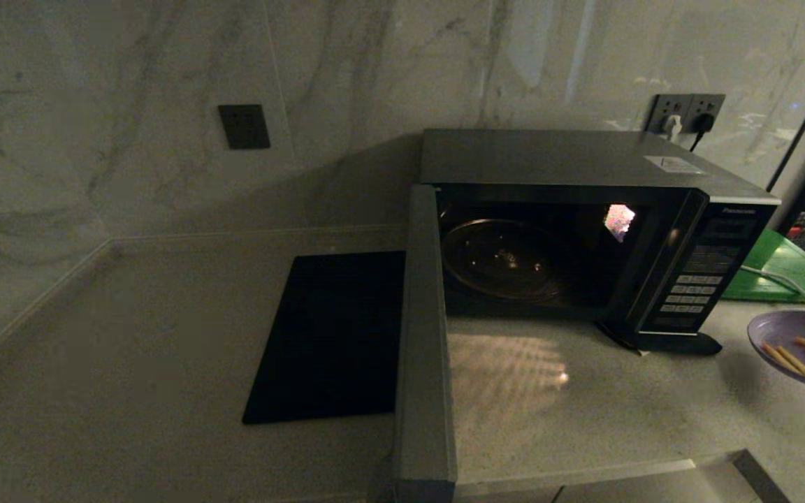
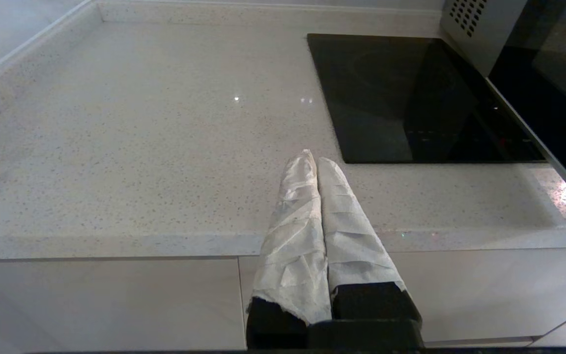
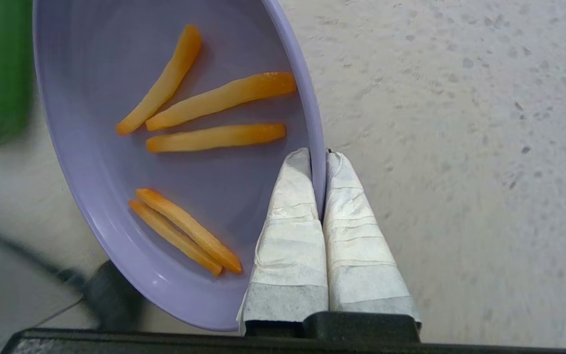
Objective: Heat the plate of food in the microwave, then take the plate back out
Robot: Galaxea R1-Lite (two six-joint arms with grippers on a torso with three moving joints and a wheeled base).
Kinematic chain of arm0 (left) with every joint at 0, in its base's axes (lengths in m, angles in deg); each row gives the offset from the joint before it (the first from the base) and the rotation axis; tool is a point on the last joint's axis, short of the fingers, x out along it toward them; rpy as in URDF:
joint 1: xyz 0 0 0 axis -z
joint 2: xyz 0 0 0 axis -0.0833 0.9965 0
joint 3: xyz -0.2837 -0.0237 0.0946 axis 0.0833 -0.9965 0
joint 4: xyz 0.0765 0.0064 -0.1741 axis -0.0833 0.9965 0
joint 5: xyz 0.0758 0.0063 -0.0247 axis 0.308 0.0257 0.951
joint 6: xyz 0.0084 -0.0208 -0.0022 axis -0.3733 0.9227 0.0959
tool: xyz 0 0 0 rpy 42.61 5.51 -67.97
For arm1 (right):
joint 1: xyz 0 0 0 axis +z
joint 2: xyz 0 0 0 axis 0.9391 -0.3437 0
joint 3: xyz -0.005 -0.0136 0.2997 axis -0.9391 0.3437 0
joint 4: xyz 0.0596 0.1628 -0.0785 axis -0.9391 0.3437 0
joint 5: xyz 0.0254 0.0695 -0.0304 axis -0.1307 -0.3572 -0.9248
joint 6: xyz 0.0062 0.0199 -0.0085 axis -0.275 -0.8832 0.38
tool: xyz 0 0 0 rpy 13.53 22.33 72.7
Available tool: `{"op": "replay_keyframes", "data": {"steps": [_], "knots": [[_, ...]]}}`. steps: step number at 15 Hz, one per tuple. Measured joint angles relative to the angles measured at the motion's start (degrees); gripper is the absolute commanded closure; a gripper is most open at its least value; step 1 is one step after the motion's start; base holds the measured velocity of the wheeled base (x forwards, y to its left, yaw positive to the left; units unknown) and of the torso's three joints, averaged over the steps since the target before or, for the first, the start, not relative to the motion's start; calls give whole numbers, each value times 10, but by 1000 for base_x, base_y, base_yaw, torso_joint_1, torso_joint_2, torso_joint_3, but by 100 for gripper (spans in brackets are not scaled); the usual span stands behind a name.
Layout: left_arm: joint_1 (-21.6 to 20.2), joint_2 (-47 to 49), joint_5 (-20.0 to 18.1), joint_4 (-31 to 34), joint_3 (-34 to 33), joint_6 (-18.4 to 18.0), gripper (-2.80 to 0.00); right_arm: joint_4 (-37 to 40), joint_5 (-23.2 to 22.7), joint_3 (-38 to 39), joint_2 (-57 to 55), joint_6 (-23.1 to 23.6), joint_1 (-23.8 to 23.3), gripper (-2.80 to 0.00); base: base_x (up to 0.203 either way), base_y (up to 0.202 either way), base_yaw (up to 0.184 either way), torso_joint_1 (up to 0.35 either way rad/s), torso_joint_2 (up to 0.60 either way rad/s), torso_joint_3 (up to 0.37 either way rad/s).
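The microwave [image 1: 584, 161] stands on the counter with its door [image 1: 422, 335] swung wide open toward me and its lit cavity showing only the glass turntable [image 1: 504, 262]. The plate of food [image 1: 794, 328], light purple with several orange sticks, hangs above the counter at the far right, right of the keypad panel [image 1: 696, 286]. My right gripper [image 3: 318, 156] is shut on the plate's rim [image 3: 318, 167], one finger inside and one outside. My left gripper [image 2: 312, 158] is shut on nothing, hovering over the counter's front edge left of the door; it does not show in the head view.
A flat black slab [image 1: 332, 335] lies on the counter left of the open door. A green board [image 1: 787, 269] lies behind the plate, right of the microwave, with a white cable [image 1: 780, 279] across it. Wall sockets [image 1: 685, 112] sit behind the microwave.
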Motion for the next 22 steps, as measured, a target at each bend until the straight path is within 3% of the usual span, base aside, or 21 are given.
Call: {"op": "replay_keyframes", "data": {"steps": [11, 12, 22], "knots": [[0, 0, 0, 0, 0, 0, 0, -1, -9, -22, -65, 4, -25, 0, 0, 0, 0, 0, 0, 0], [0, 0, 0, 0, 0, 0, 0, -1, -9, -21, -67, 4, -25, -280, 0, 0, 0, 0, 0, 0], [0, 0, 0, 0, 0, 0, 0, 2, -22, -1, -20, 24, -34, -280, 0, 0, 0, 0, 0, 0]]}}
